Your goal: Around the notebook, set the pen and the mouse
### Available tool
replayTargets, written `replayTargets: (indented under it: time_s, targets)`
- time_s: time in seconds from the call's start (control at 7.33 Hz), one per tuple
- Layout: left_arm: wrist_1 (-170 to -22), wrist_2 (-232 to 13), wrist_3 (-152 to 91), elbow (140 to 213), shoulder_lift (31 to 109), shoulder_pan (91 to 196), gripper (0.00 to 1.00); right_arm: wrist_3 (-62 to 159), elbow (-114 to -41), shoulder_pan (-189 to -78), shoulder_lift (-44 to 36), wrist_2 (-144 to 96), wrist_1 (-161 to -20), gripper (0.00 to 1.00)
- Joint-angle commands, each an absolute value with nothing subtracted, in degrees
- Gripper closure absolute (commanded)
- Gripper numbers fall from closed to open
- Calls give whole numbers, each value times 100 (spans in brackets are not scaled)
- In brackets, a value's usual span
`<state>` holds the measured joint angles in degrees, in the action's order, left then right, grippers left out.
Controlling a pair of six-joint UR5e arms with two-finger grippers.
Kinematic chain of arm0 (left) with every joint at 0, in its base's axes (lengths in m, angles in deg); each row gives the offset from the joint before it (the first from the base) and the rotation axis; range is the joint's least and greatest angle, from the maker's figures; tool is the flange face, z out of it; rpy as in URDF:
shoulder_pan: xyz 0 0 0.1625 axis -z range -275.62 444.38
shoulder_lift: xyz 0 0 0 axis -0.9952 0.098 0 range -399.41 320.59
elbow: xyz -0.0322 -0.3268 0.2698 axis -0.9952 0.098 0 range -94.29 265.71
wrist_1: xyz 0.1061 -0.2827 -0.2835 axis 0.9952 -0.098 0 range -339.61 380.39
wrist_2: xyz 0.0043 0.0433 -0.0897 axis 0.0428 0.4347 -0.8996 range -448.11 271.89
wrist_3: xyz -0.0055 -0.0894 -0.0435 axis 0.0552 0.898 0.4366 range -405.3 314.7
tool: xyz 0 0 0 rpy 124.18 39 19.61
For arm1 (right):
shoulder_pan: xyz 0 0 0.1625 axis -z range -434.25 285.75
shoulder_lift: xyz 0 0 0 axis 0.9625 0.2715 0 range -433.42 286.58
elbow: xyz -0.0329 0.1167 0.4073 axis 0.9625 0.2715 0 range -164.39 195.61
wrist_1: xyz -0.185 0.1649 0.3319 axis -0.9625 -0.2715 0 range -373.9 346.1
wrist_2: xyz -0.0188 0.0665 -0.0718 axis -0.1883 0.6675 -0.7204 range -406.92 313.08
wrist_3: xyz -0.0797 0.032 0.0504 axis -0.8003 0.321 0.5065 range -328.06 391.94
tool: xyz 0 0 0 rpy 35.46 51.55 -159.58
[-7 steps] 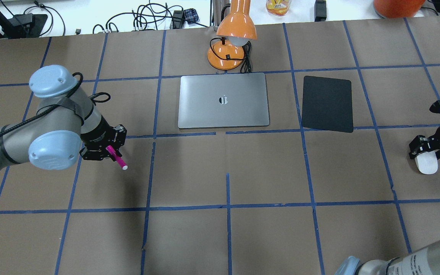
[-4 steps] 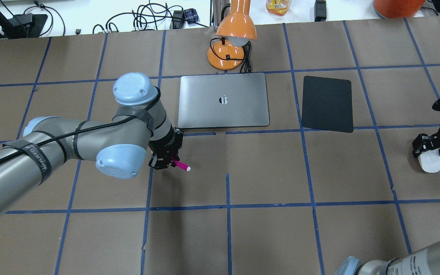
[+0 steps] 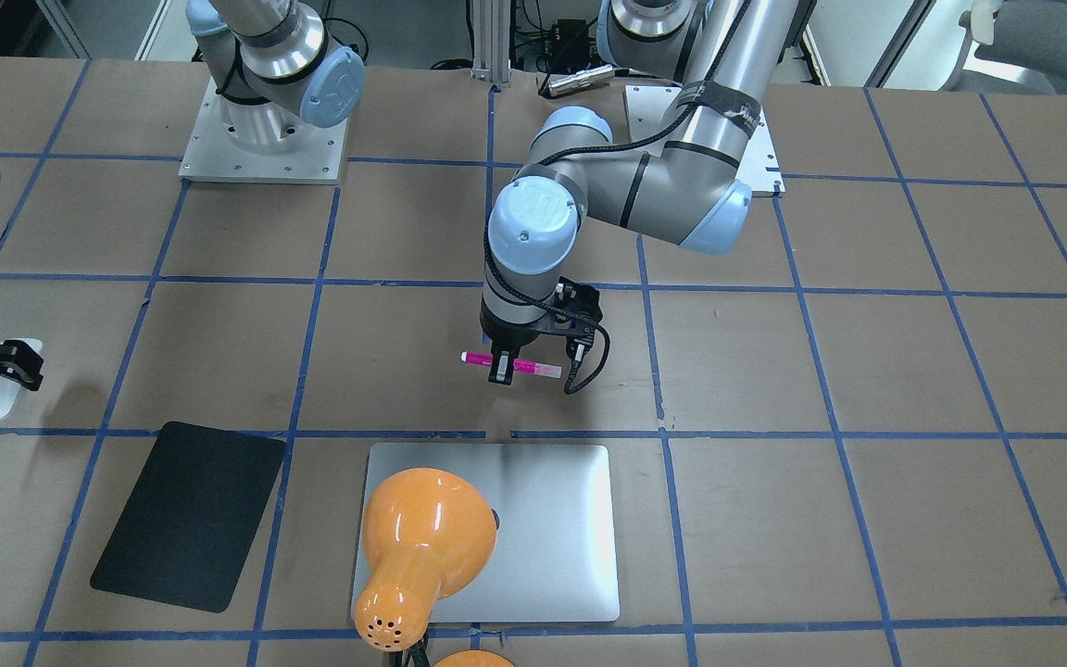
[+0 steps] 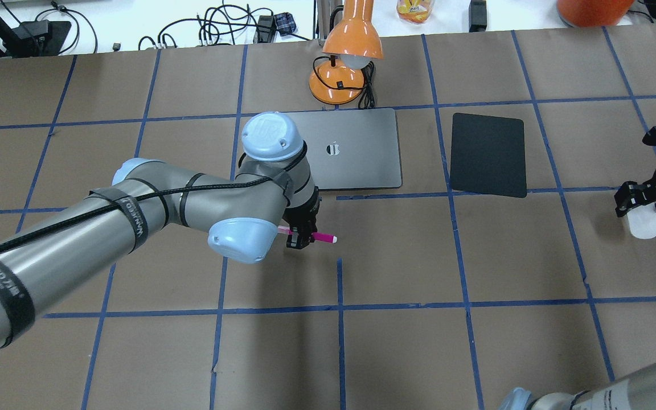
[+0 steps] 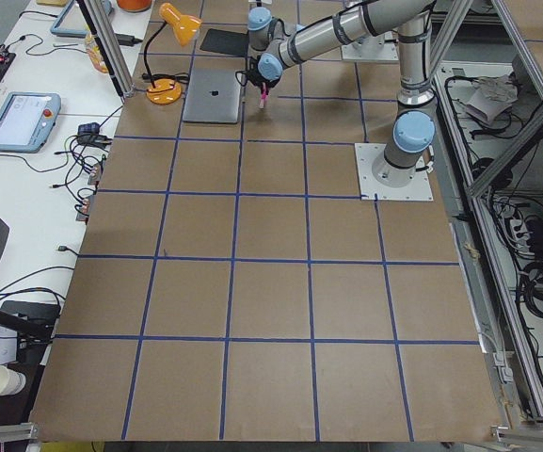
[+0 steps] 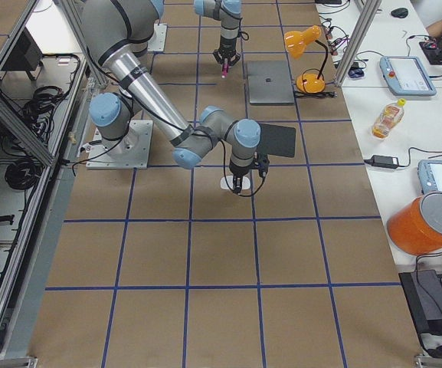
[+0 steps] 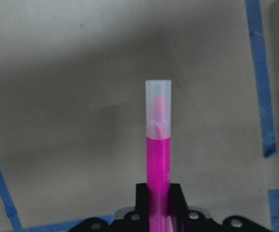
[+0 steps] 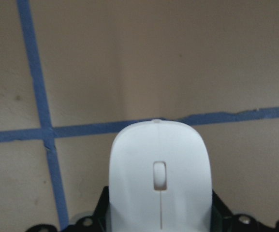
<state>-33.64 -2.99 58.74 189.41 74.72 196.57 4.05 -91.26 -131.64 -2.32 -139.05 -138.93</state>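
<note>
Our left hand has swung in from the left, now just before the notebook's near edge, clamped on the pink pen, level above the desk, our right hand gripping the white mouse, far right, beyond the black pad.

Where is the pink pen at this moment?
In the overhead view the pen is held level in the left gripper, a little on the robot's side of the notebook, off the left half of its near edge and not touching it.
</note>
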Motion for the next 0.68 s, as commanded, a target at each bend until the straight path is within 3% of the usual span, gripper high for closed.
replayTargets:
  time_s: [0.0,0.14,0.55]
  targets:
    - [-3436,-303,6070,18722,7721,19854,100,1432,-8505,-14039,-529,-13867,-13721,63]
    - [-3366,-268,6061,18713,7809,19854,1,1950,-8250,-14452,-757,-13859,-13721,64]
    - [-3541,-172,4840,18669,7504,19732,0,3061,-7634,-15315,-1224,-13858,-13739,63]
